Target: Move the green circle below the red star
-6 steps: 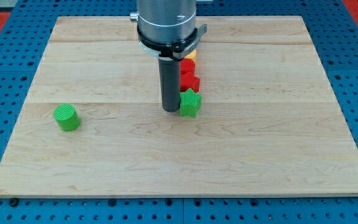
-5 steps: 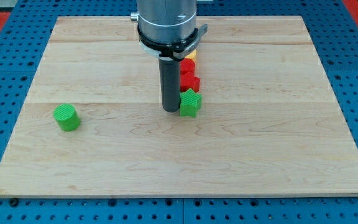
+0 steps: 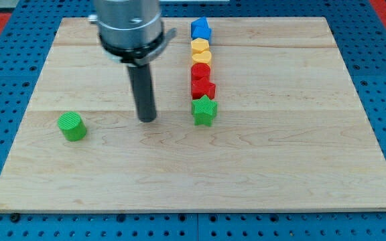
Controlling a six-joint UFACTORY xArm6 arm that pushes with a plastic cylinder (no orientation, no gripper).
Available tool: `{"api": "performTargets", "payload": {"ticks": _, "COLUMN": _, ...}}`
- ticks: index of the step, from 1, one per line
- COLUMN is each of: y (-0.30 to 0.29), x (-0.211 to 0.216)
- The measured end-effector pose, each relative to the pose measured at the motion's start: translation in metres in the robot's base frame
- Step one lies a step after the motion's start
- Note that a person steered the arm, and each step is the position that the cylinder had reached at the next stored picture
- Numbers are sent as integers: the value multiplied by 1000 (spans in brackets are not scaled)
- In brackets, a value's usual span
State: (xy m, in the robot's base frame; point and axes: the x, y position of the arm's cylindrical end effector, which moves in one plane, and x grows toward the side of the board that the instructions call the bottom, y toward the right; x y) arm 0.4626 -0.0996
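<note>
The green circle [image 3: 71, 126], a short cylinder, stands near the board's left edge. The red star [image 3: 203, 89] sits in a vertical column of blocks right of the middle, with a green star [image 3: 204, 111] directly below it and touching it. My tip [image 3: 147, 119] rests on the board between the two, about a block's width left of the green star and well to the right of the green circle. It touches no block.
The column above the red star holds a red circle [image 3: 201, 71], two yellow blocks [image 3: 200, 51] and two blue blocks [image 3: 200, 29] at the top. The wooden board [image 3: 313, 167] lies on a blue pegboard.
My tip has moved left, away from the green star that it stood beside. The arm no longer hides the upper blocks of the column. No block has moved.
</note>
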Motion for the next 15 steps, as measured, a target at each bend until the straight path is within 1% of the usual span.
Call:
{"api": "performTargets", "payload": {"ticks": 1, "y": -46, "x": -1}}
{"api": "performTargets", "payload": {"ticks": 3, "y": -145, "x": -21}}
{"api": "performTargets", "payload": {"ticks": 4, "y": -164, "x": -18}}
{"api": "performTargets", "payload": {"ticks": 5, "y": -126, "x": -6}}
{"api": "performTargets", "payload": {"ticks": 6, "y": -106, "x": 13}}
{"api": "performTargets", "payload": {"ticks": 7, "y": -128, "x": 27}}
{"api": "performTargets", "payload": {"ticks": 8, "y": -124, "x": 46}}
{"api": "performTargets", "payload": {"ticks": 9, "y": -95, "x": 46}}
{"api": "performTargets", "payload": {"ticks": 12, "y": -38, "x": 35}}
{"api": "performTargets", "payload": {"ticks": 14, "y": 10, "x": 30}}
{"api": "performTargets", "payload": {"ticks": 15, "y": 10, "x": 24}}
